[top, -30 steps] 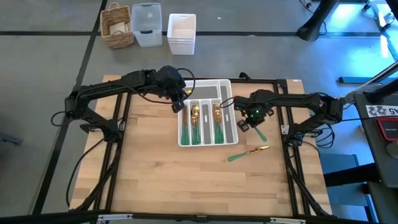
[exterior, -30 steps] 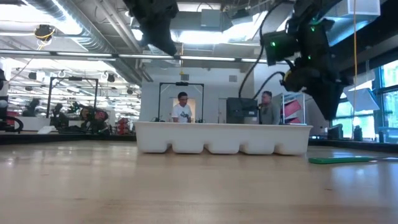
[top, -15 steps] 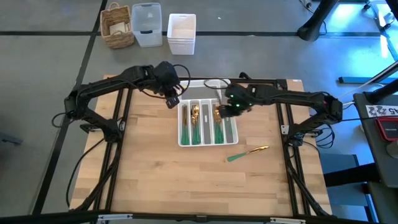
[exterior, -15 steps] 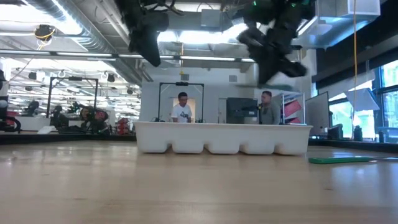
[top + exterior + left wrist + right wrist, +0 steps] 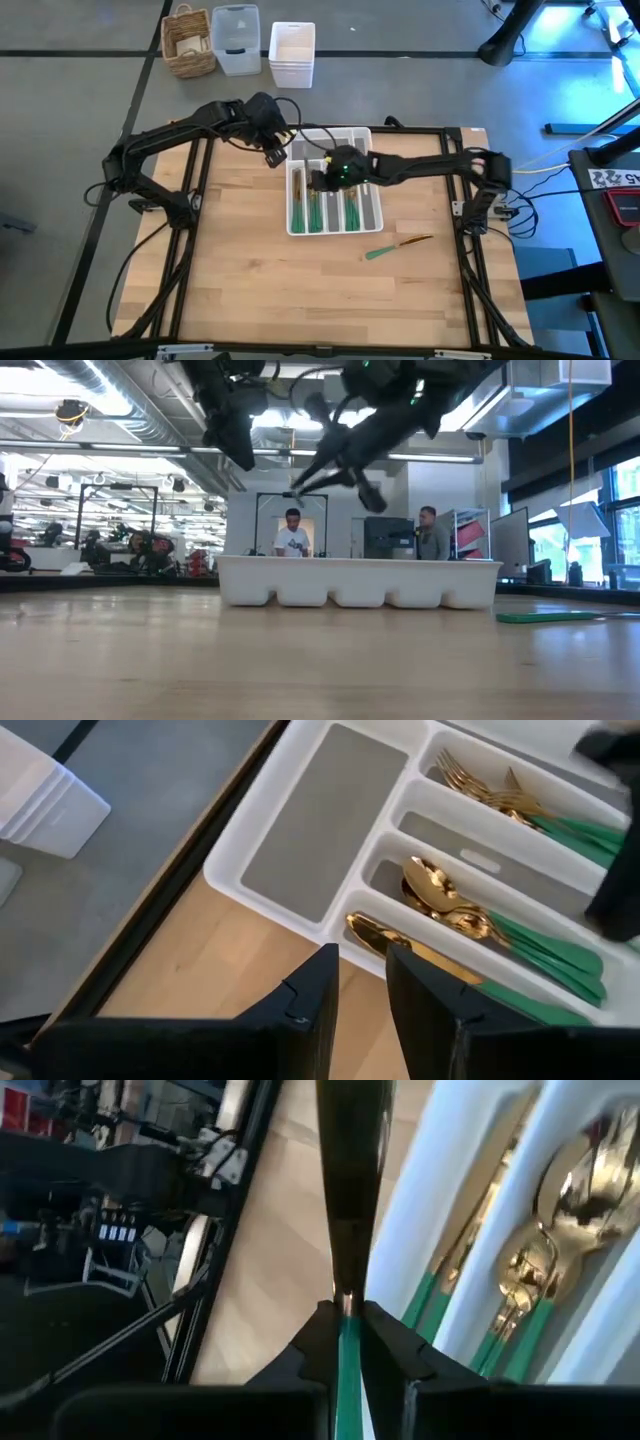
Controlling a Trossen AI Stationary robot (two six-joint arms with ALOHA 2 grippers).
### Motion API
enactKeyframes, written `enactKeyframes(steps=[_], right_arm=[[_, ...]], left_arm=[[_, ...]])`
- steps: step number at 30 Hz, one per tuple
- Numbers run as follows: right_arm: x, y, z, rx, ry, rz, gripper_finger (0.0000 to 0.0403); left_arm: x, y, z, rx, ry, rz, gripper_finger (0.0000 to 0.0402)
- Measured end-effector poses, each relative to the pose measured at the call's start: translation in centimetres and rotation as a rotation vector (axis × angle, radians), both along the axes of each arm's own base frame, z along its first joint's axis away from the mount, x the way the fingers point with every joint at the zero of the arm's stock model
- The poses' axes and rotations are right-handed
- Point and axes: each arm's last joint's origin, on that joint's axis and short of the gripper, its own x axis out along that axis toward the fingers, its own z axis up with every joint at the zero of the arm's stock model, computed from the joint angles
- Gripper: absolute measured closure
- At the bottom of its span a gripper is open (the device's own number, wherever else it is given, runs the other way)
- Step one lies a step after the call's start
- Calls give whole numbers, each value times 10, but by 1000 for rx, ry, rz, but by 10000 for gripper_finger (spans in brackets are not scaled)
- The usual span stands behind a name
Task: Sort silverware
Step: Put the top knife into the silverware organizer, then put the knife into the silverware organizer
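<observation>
**One green-handled piece pinched above the tray**

The silverware mostly lies in the white slotted tray at the middle of the wooden table. Through my left wrist camera I see forks in one long slot, spoons in the next slot but one, and gold-headed pieces in the slot nearest my left fingers; all their green handles run the same way along the slots. The wide compartment across the tray's far end shows only its grey liner. One more green-handled piece lies by itself on the bare wood, near the tray's corner on my right arm's side and apart from it.

My right gripper reaches across the tray and sits over its left slots. Its fingers are pressed onto a slim green handle, with a dark blurred length of that utensil running forward from them; I cannot tell whether it is a fork or a spoon. In the low view this gripper is well above the tray's rim.

My left gripper hangs just off the tray's far left corner, fingers nearly together with a thin gap, holding nothing.

Beyond the table's far edge stand a wicker basket, a clear bin and a white container. Two people show in the room behind.
</observation>
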Motion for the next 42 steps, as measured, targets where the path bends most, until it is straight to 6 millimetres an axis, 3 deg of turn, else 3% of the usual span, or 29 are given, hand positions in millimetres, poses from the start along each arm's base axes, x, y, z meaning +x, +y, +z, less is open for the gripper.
enactKeyframes(steps=[5, 12, 17, 29, 42], right_arm=[[18, -2, -31, 63, -21, -17, 370], [26, 13, -52, 100, 23, -5, 370], [30, 24, -58, 87, 29, -28, 370], [33, 23, -75, 52, 58, -81, 369], [34, 23, -79, 47, 65, -90, 306]], left_arm=[[-3, 3, 2, 4, -7, 15, 320], [-6, 4, 4, 8, -13, 22, 320], [-6, 4, 4, 8, -14, 22, 320], [-6, 4, 4, 6, -14, 25, 320], [-6, 4, 4, 5, -14, 25, 320]])
